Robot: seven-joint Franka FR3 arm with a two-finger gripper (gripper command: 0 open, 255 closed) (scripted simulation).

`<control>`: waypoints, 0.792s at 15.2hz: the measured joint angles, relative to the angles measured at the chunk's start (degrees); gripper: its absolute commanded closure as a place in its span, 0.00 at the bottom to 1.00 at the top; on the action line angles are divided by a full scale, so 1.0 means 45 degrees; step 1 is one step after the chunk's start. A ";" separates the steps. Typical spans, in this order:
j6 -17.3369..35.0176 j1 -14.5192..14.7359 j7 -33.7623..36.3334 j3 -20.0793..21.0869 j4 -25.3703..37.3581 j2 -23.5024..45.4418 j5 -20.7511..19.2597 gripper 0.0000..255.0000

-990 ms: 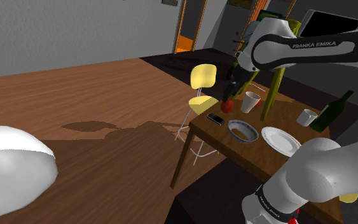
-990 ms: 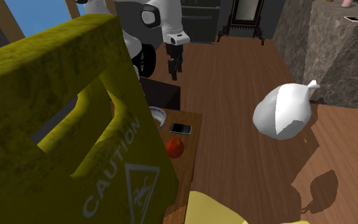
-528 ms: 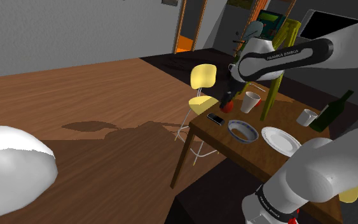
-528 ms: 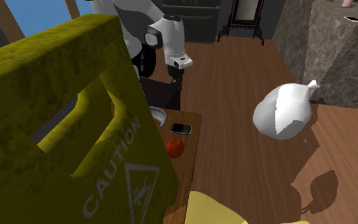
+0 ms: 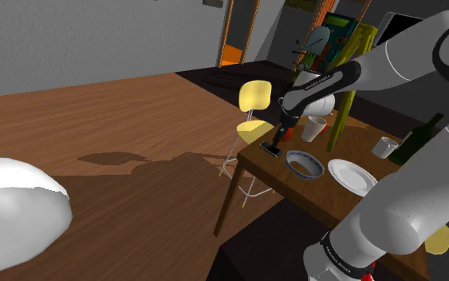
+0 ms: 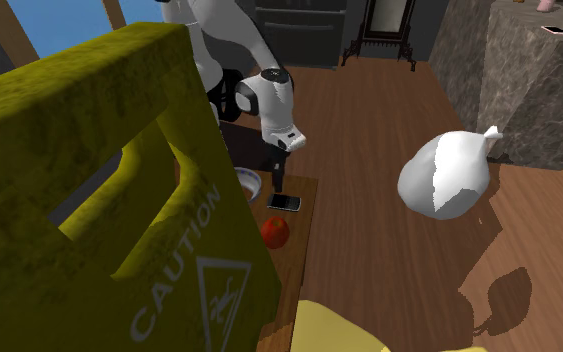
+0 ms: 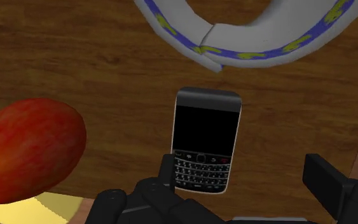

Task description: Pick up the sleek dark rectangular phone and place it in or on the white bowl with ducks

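The dark phone (image 7: 206, 143) with a keypad lies flat on the wooden table (image 7: 95, 70), between a red apple (image 7: 28, 149) and the white bowl (image 7: 247, 41) with a blue and yellow rim. My gripper (image 7: 246, 173) is open just above it. One finger (image 7: 166, 173) stands by the phone's keypad corner and the other finger (image 7: 327, 184) is well clear of it. In the shoulder view the gripper (image 5: 274, 144) hangs over the phone (image 5: 270, 149) near the table's corner, with the bowl (image 5: 305, 165) beside it. The second exterior view has the gripper (image 6: 279, 183) just above the phone (image 6: 284, 202).
A white plate (image 5: 352, 176), a cup (image 5: 316, 128), a mug (image 5: 385, 147) and a dark bottle (image 5: 415, 140) stand farther along the table. A yellow chair (image 5: 254, 104) sits at the table's end. A yellow caution sign (image 6: 99, 200) blocks much of the second exterior view.
The arm has swung over and come down, bringing the open gripper from well above the table to just over the phone. The phone, apple and bowl have not moved.
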 measured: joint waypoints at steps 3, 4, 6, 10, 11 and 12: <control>0.0617 -0.0067 -0.1324 -0.0121 0.0604 0.1460 0.1040 0.00; 0.0802 -0.0074 -0.1488 -0.0075 0.0656 0.1734 0.1254 0.00; 0.1118 -0.0121 -0.1773 0.0011 0.0710 0.2156 0.1617 0.00; 0.1708 -0.0264 -0.2255 0.0213 0.0720 0.2836 0.2257 0.00; 0.1787 -0.0289 -0.2321 0.0249 0.0725 0.2930 0.2349 0.00; 0.1827 -0.0299 -0.2348 0.0272 0.0736 0.2986 0.2398 0.00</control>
